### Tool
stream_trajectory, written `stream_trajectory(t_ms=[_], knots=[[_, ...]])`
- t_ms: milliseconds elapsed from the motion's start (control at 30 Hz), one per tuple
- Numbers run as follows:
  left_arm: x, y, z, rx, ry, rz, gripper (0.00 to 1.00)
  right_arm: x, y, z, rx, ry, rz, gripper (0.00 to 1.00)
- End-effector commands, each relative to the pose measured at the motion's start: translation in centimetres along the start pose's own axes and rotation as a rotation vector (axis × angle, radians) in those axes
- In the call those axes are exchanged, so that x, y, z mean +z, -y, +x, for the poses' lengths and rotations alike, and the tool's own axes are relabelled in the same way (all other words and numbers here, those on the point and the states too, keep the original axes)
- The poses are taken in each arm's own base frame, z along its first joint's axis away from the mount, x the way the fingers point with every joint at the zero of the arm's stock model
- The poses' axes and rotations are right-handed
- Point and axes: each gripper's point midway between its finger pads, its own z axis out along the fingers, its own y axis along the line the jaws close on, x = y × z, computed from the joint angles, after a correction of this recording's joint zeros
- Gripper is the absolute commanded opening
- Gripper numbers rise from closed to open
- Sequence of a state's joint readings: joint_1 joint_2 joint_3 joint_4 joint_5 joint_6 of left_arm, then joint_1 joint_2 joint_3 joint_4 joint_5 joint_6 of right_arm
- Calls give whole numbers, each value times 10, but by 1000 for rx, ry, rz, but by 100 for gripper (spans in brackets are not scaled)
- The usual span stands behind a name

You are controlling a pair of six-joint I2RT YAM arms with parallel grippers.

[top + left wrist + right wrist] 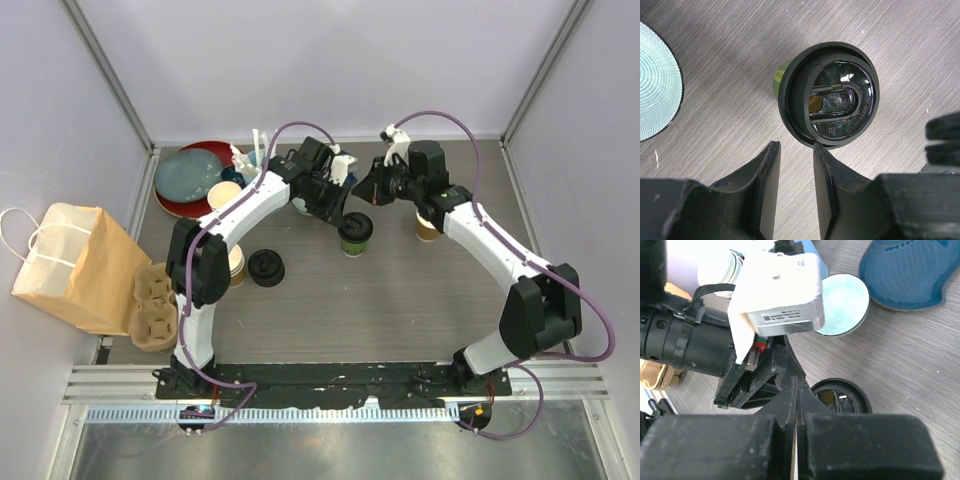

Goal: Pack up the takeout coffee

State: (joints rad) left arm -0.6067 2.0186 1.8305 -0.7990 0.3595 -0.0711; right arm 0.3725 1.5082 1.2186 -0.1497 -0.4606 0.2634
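Observation:
The green-walled coffee cup [355, 233] with its black lid stands mid-table; it also shows in the left wrist view [832, 95] and the right wrist view [842, 395]. My left gripper [335, 207] hovers just beside its lid, jaws a narrow gap apart and empty [796, 150], the right fingertip [821, 155] at the lid's rim. My right gripper [367, 190] is shut and empty [797, 385], close above the cup next to the left wrist. A brown-walled cup [428, 227] stands half hidden under the right arm; its lid is hidden.
A paper bag [75, 265] and a pulp cup carrier [155, 305] lie at the left. A loose stack of black lids [268, 267], lidless cup stacks [236, 262], red and blue plates [195, 175] and a pale blue dish [655, 85] are nearby.

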Motion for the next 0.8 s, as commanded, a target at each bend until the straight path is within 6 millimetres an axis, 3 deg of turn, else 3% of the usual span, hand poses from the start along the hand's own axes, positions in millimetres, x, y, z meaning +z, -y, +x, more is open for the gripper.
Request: stream_trajectory(t_ms=[0, 167, 267, 433, 633, 767], knots=[[-25, 9, -24, 50, 81, 0, 36, -3, 10, 9, 1, -9, 37, 1], [-23, 6, -21, 53, 73, -9, 36, 21, 39, 91, 114, -139, 41, 1], [-21, 5, -18, 52, 63, -10, 36, 21, 44, 104, 130, -169, 59, 1], [-25, 7, -25, 60, 79, -5, 36, 10, 27, 58, 81, -92, 50, 1], [-36, 7, -31, 74, 101, -10, 36, 1, 6, 19, 15, -41, 19, 1], [-43, 5, -33, 73, 111, -15, 36, 1, 5, -1, -20, -6, 29, 1]])
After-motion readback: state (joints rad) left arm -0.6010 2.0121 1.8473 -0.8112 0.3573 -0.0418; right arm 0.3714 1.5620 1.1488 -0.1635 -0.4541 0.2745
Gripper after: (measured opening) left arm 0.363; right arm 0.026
